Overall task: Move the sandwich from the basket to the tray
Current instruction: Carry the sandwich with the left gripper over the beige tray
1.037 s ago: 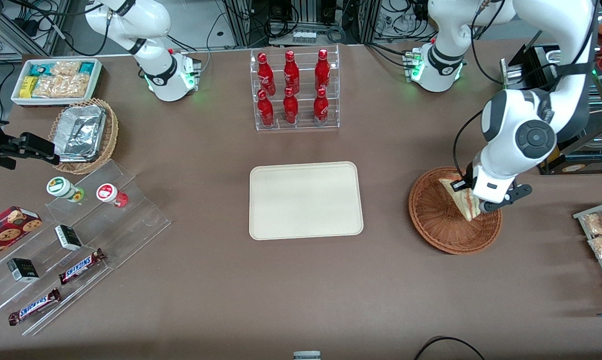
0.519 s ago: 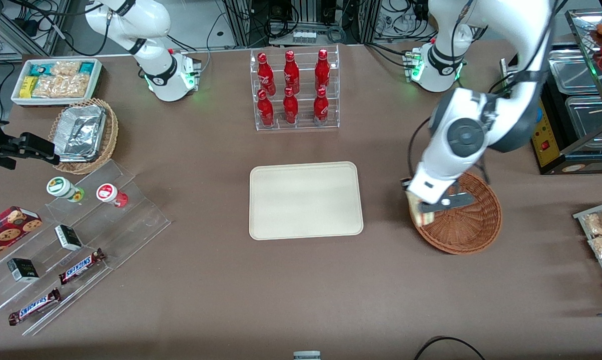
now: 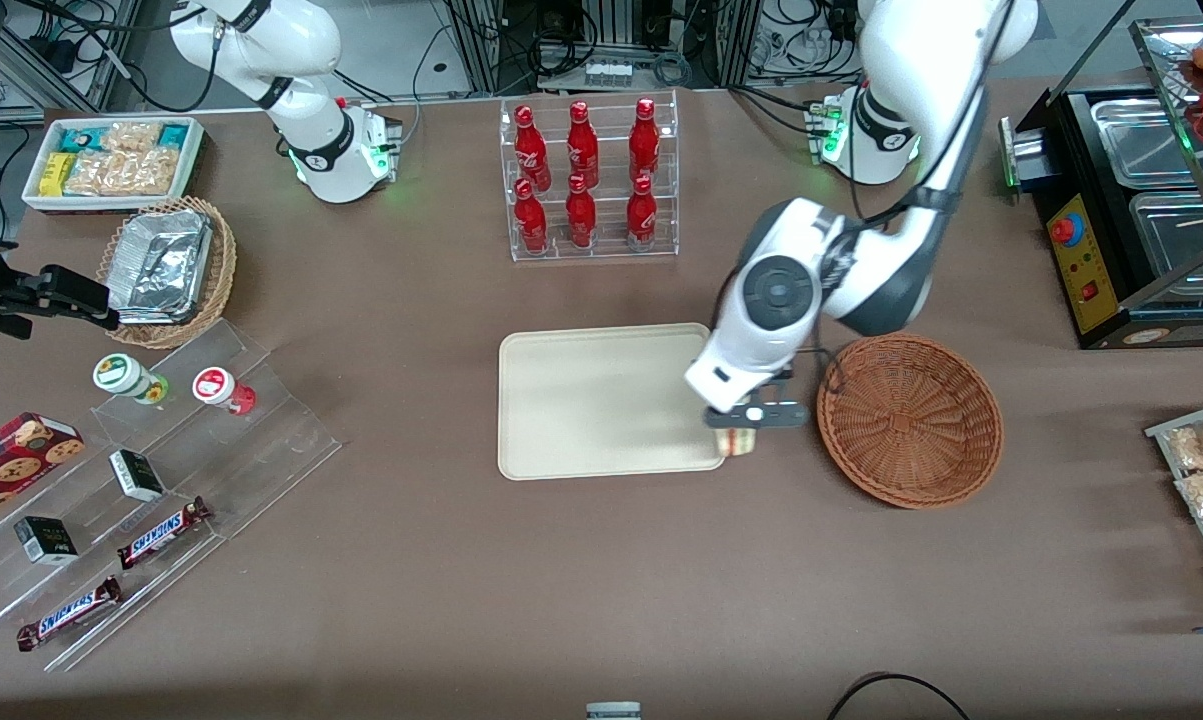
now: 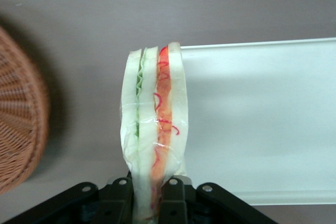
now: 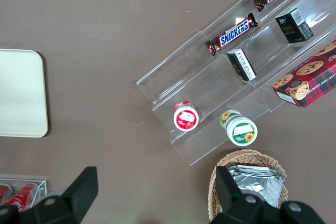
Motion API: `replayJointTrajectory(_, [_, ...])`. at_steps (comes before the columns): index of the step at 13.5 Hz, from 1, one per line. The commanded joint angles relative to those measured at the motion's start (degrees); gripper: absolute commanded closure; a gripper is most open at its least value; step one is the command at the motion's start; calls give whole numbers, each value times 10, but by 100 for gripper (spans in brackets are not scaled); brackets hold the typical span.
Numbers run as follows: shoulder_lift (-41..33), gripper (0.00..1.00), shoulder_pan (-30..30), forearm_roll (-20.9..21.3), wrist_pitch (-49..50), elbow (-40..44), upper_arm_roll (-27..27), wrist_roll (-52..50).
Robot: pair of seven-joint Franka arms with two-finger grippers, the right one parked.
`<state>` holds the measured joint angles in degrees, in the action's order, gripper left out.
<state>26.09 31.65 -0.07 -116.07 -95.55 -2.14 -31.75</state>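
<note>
In the front view, the hand (image 3: pixel 740 428) is seen clamped on the sandwich (image 3: pixel 737 441), held over the tray (image 3: pixel 601 400) edge at its 4 o'clock corner, the basket (image 3: pixel 909 420) lying at 3 o'clock. In the left wrist view, the sandwich (image 4: pixel 153 135) is gripped upright between the fingers (image 4: pixel 122 199), above the tray (image 4: pixel 262 124) rim and the surface (image 4: pixel 79 24).

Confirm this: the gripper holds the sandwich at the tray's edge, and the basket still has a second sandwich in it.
Wrong on the basket: the front view shows it empty. The rest stands: the gripper holds the sandwich at the edge of the tray.
</note>
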Motion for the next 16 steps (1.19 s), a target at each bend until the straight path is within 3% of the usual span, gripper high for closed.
replayJointTrajectory(1, [55, 100, 33, -8, 20, 76, 7, -3])
replayJointTrajectory(7, [104, 100, 73, -20, 17, 128, 4, -26])
replayJointTrajectory(16, [163, 100, 87, -17, 3, 189, -27, -99])
